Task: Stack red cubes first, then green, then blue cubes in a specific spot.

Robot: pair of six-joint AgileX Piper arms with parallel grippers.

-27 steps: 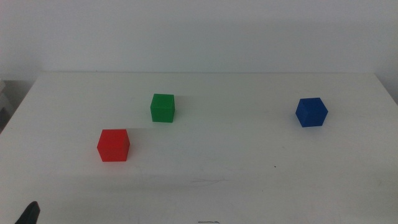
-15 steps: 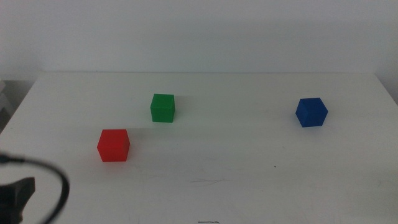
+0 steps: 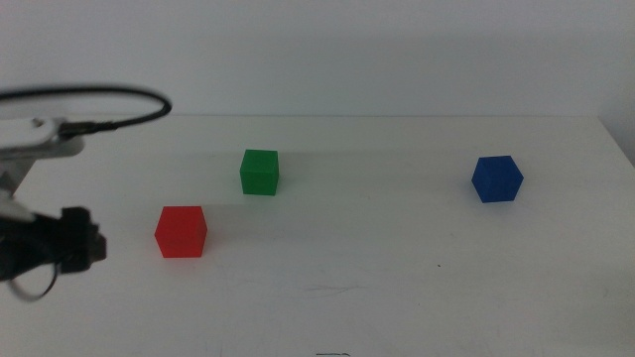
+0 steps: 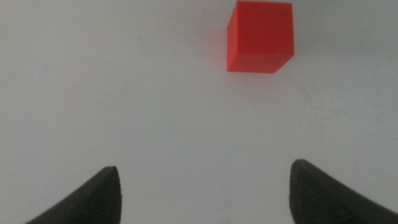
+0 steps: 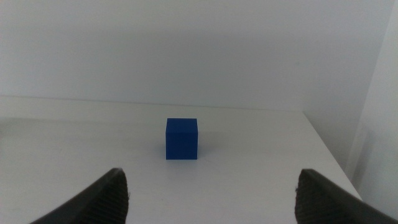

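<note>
The red cube [image 3: 181, 231] sits on the white table [image 3: 357, 268] at the front left. The green cube [image 3: 259, 172] stands just behind and right of it, and the blue cube [image 3: 496, 178] stands far right. My left gripper [image 3: 84, 243] has come in from the left and hangs to the left of the red cube, apart from it. In the left wrist view it [image 4: 204, 171] is open and empty, with the red cube [image 4: 259, 36] ahead of the jaws. My right gripper [image 5: 211, 174] is open and empty, facing the blue cube [image 5: 181, 138] from a distance; it is out of the middle view.
The left arm's white link and black cable [image 3: 109, 94] arch over the table's left edge. A white wall stands behind the table. The table's right edge [image 3: 620, 149] lies several cube widths from the blue cube.
The left arm has risen from the bottom left corner and moved up and right toward the red cube. The cubes have not moved.
</note>
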